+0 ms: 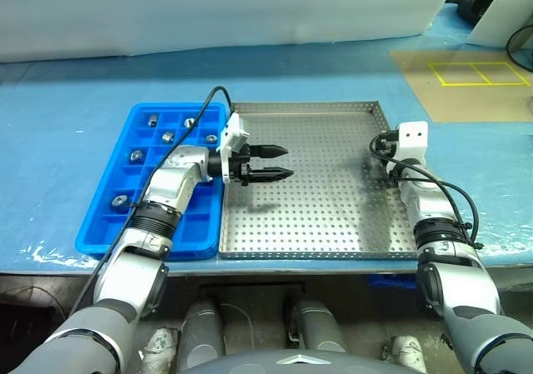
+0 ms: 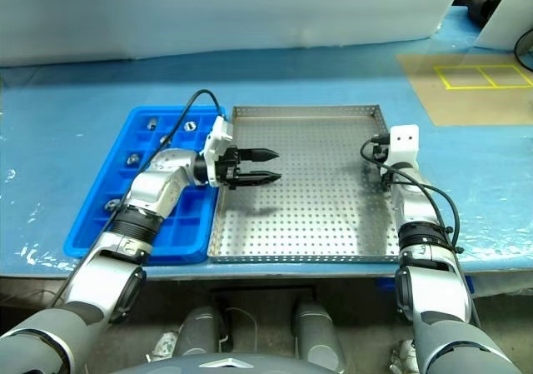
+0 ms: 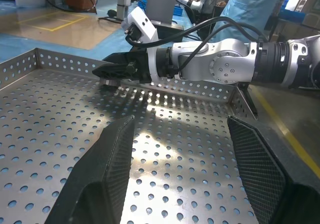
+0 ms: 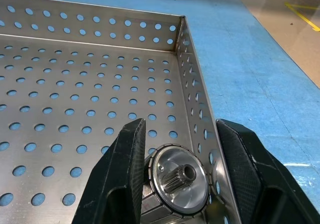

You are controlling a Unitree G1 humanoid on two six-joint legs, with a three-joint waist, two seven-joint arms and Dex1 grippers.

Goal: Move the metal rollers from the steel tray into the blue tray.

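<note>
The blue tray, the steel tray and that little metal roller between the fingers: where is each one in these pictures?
blue tray (image 1: 98, 239): left eye view, near left rim.
steel tray (image 1: 333, 216): left eye view, bare perforated floor.
metal roller (image 4: 181, 181): right wrist view, shiny end face beside its hollow centre.

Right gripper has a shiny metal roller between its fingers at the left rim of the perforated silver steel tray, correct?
Not quite. The shiny metal roller does sit between the right gripper fingers, but at the right rim of the perforated silver steel tray, not the left. The right wrist view shows it against that wall; the left eye view agrees.
</note>
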